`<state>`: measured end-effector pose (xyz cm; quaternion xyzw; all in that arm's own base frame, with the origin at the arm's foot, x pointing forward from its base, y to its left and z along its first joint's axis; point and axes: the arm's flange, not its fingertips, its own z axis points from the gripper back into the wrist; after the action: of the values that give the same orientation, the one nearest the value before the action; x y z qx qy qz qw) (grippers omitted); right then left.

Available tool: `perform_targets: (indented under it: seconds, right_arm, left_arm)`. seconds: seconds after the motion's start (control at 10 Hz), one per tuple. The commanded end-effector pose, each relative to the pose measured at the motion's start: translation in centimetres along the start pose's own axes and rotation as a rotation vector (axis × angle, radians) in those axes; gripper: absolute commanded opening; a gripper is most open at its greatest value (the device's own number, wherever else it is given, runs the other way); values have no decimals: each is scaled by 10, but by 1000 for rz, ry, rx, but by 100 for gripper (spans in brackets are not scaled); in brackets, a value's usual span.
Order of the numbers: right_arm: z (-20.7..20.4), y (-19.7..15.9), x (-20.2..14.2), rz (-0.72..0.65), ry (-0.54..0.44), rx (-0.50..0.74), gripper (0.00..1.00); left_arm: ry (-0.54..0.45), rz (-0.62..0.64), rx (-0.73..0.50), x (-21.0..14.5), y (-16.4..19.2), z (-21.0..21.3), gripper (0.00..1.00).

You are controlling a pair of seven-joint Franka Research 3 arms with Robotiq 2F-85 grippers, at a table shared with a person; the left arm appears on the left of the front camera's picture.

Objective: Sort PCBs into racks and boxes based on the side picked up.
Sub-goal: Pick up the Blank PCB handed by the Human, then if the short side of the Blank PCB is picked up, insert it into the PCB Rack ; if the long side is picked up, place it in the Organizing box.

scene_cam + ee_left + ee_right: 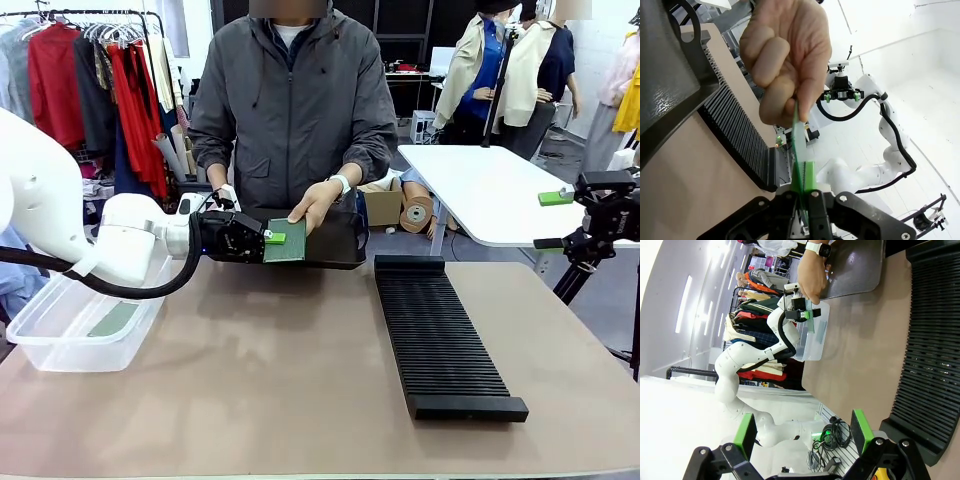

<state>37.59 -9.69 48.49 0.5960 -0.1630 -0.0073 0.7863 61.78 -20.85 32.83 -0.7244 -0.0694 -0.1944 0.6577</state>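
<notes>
Brown table [300,400], far side: my left gripper [272,238] clamps PCB [291,247], hand [315,205] on other edge. Right gripper [802,434] spread wide. Handover; next needs release, then rack [440,340] or box [60,345].

1. Left arm [60,215]: I see white rounded shells with one thick black cable [100,288] beneath.
2. Left gripper [274,238]: black body, green pads [809,175].
3. Right arm [860,175]: same white shells, with a thinner black lead [896,134] outside the joints.
4. Right gripper [802,420]: black links with round bolt holes, also green-padded.
5. Person: grey zip jacket [290,110], long sleeves, white top under it, white-strap watch [342,184].
</notes>
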Motion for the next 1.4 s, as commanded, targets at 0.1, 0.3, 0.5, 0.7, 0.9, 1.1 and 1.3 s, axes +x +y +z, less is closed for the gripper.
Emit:
perform_targets:
  seconds: [0.1, 0.3, 0.5, 0.7, 0.9, 1.1, 1.3]
  right_arm:
    - [-1, 2, -1, 4, -17, 11, 100]
    - [-1, 2, -1, 4, -17, 11, 100]
    - [-1, 2, -1, 4, -17, 11, 100]
    - [-1, 2, -1, 4, -17, 11, 100]
    - [-1, 2, -1, 4, -17, 11, 100]
    - [-1, 2, -1, 4, -17, 11, 100]
    - [-1, 2, -1, 4, -17, 11, 100]
  left_arm:
    - [0, -16, -4, 0, -1, -1, 0]
    - [0, -16, -4, 0, -1, -1, 0]
    - [0, -16, -4, 0, -1, -1, 0]
    - [0, -16, -4, 0, -1, -1, 0]
    - [0, -16, -4, 0, -1, -1, 0]
    - [0, -16, -4, 0, -1, -1, 0]
    - [0, -16, -4, 0, -1, -1, 0]
